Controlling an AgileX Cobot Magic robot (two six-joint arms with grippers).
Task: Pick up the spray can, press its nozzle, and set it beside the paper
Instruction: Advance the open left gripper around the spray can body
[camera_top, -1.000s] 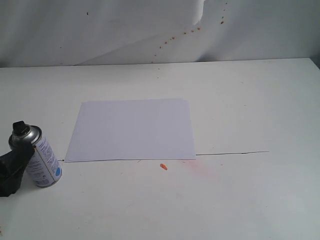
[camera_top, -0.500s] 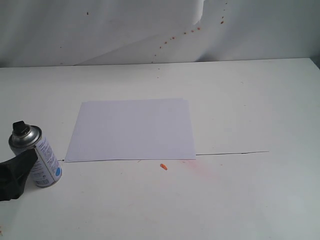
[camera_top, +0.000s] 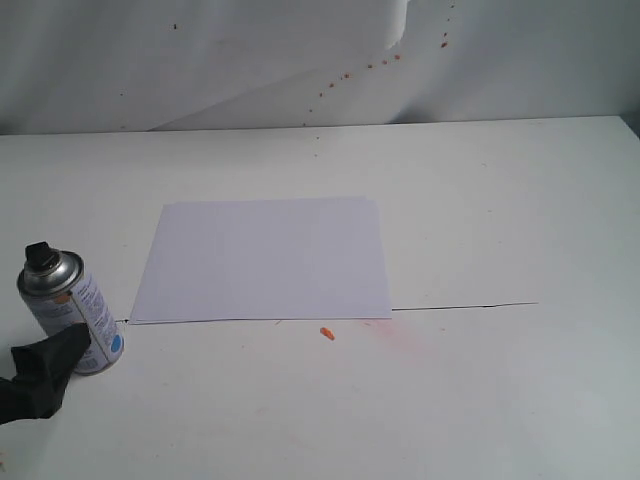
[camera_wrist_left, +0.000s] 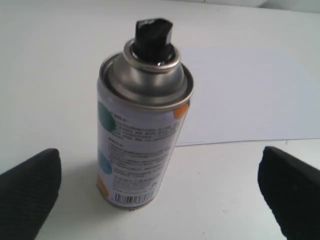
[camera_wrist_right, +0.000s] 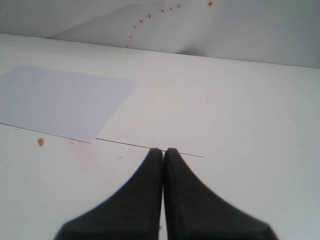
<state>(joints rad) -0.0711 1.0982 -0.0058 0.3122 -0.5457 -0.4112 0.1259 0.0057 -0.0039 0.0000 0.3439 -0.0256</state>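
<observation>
Wide white table (camera_top: 500, 200), and on it the paper (camera_top: 262, 258) lies flat. Just off its near-left corner stands the spray can (camera_top: 72, 310), upright and apart from the sheet. Our left gripper (camera_wrist_left: 159, 190) is spread wide, its pads flanking the can without touching it. The right gripper (camera_wrist_right: 163, 155) is pinched together on nothing, well away. The black nozzle (camera_wrist_left: 152, 37) sits clear on top. Grasp pending or placement done? We cannot tell. Either way, the next move must stay square and not tip the can.
</observation>
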